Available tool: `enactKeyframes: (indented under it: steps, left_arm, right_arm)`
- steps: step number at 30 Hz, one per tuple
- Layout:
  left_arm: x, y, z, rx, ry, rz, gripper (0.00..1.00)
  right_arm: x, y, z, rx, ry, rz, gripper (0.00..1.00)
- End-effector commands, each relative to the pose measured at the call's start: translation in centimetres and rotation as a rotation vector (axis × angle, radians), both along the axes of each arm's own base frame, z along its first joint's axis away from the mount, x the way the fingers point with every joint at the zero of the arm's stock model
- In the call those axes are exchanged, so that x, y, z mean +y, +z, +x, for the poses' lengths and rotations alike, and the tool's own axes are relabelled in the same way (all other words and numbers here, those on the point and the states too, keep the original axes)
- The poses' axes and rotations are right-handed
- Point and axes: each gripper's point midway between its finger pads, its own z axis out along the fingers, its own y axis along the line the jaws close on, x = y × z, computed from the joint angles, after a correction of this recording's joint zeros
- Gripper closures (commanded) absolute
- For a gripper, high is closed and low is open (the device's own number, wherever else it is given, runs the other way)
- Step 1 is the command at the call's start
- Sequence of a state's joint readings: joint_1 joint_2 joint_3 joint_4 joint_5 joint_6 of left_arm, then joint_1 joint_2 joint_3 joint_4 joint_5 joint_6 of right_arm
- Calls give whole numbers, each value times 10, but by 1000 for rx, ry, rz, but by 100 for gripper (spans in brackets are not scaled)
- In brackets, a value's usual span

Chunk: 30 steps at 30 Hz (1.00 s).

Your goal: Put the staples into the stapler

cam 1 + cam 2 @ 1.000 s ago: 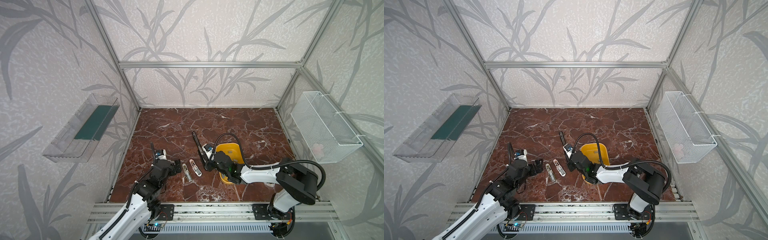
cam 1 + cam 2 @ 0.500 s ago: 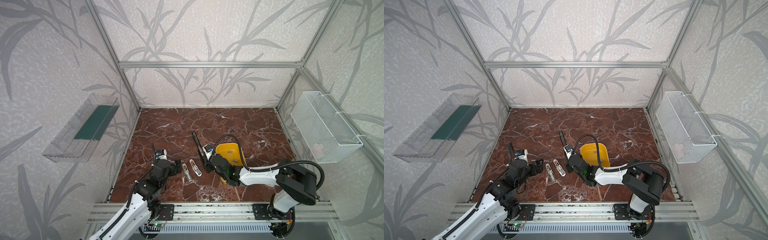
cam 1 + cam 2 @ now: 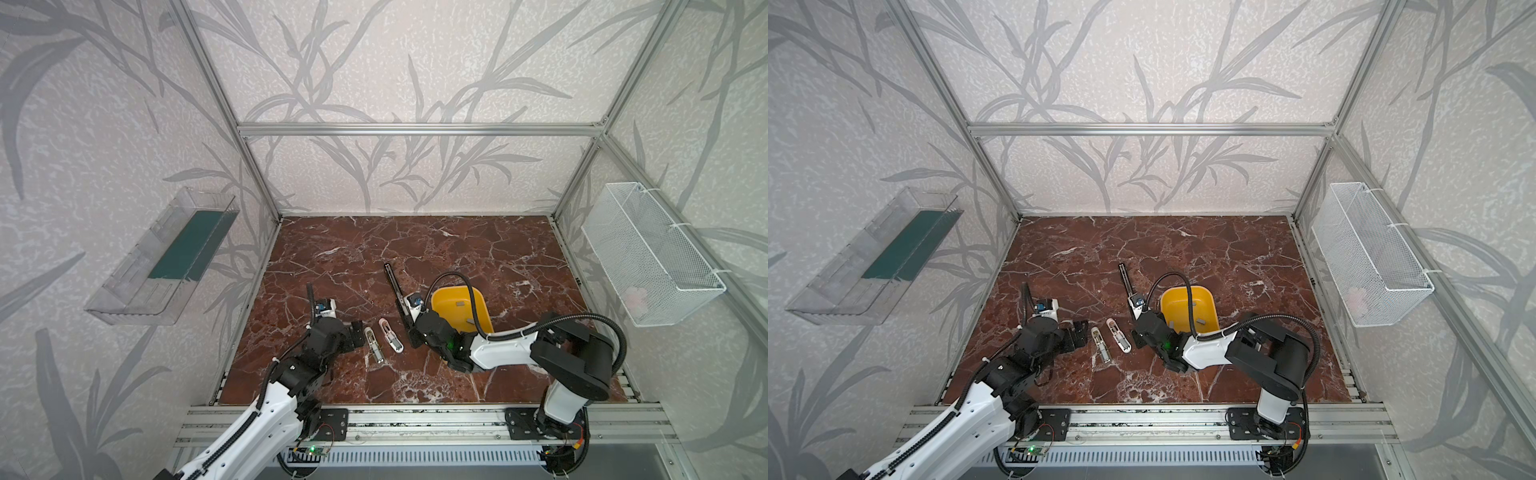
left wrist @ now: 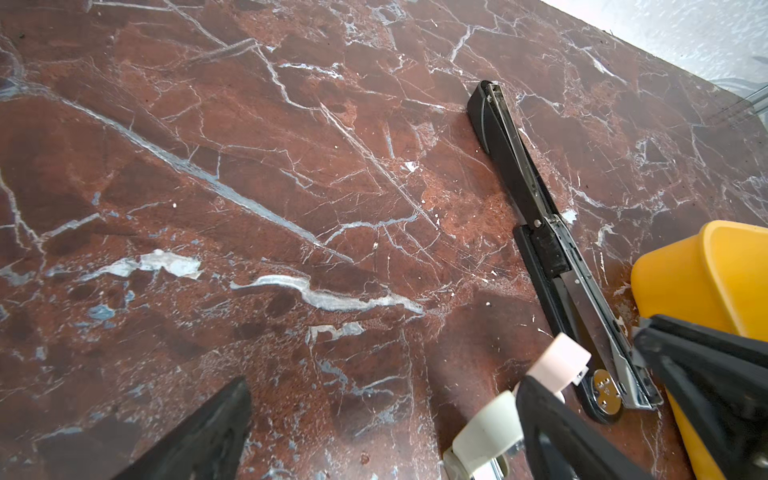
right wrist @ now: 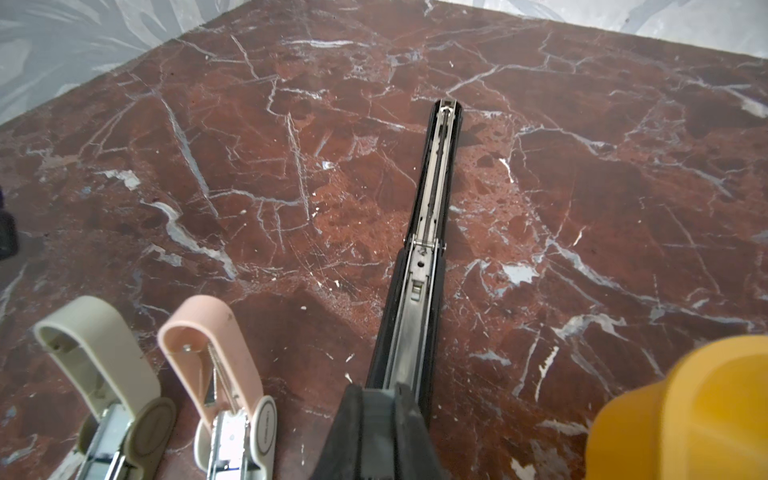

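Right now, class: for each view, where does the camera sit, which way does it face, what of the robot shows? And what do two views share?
Top views: high above the front rail, looking down onto the marble table; left arm and right arm show.
Left wrist: low on the left arm, facing the black stapler and yellow tray; the open left gripper shows.
Right wrist: looks along the black stapler; the shut right gripper shows.
Shared: both wrist views hold the pink stapler.

Long stapler point(image 3: 394, 284) lies opened flat mid-table point(image 3: 478, 249), running 11 to 5 o'clock. Tub point(image 3: 453, 289) sits just beside it at 3 o'clock, with staples point(image 3: 459, 304) inside. Small staplers point(image 3: 373, 344) lie side by side at 9 o'clock of its near end. Wire basket point(image 3: 648, 257) hangs on the wall at 3, shelf point(image 3: 166, 257) at 9.
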State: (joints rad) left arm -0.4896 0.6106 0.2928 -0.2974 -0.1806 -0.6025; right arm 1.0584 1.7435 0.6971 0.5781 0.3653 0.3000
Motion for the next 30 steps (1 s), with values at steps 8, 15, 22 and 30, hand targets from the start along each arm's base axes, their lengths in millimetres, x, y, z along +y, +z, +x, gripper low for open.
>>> enactKeyframes:
  steps: [8, 15, 22, 30]
  left_arm:
    - [-2, 16, 7, -40, 6, -17, 1]
    - [-2, 16, 7, -39, 6, -18, 1]
    - [-2, 16, 7, -38, 5, -19, 1]
    - [-3, 16, 7, -38, 4, -20, 1]
  right_arm:
    - [14, 9, 9, 1, -25, 45, 100]
    - [11, 14, 13, -21, -42, 35, 100]
    - [7, 9, 13, -19, -53, 3, 100]
    - [5, 14, 11, -34, -43, 7, 100]
